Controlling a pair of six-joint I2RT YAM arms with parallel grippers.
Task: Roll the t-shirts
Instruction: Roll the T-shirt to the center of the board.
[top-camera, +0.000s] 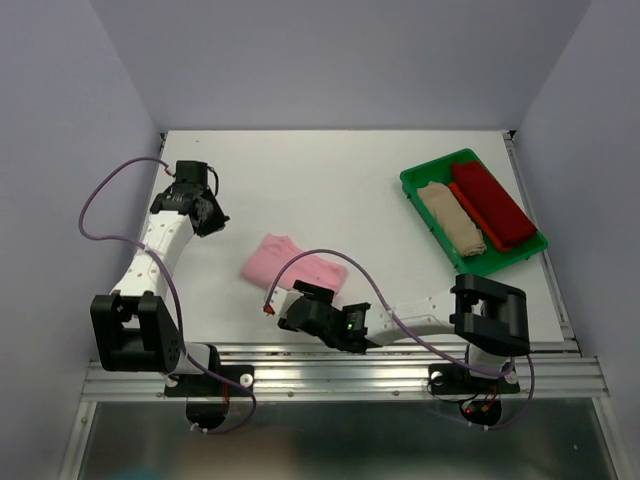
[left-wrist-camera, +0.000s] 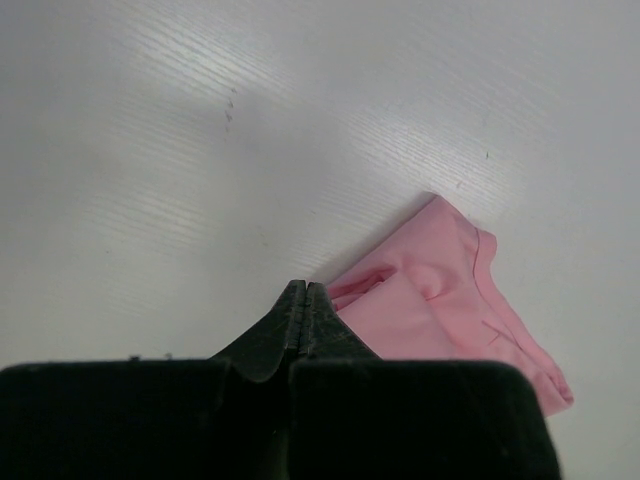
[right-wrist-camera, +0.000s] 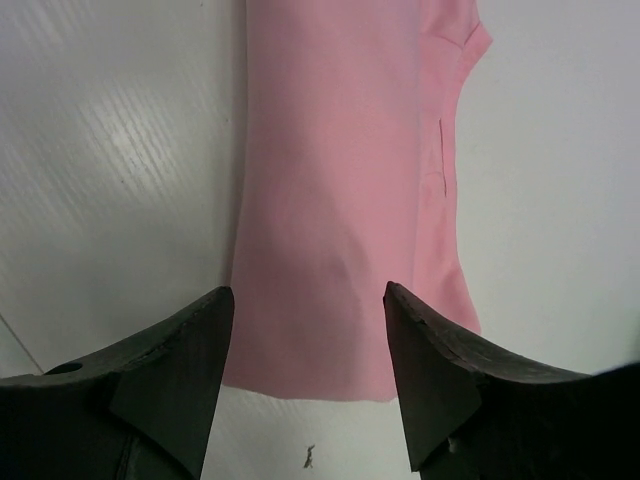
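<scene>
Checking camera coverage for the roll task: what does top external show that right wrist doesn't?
Only top external: the green tray at the right holding the beige t-shirt and the dark red t-shirt, both rolled, plus the left gripper, apart from the cloth.
Only right wrist: the right gripper close up, jaws open over the near hem, and a small dark mark on the table below it.
Both: the pink t-shirt lying on the white table.

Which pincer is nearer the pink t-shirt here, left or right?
Right. The right pincer hangs open directly over the pink t-shirt's near edge; the left pincer, shut, sits off to the shirt's far-left side, apart from it.
</scene>
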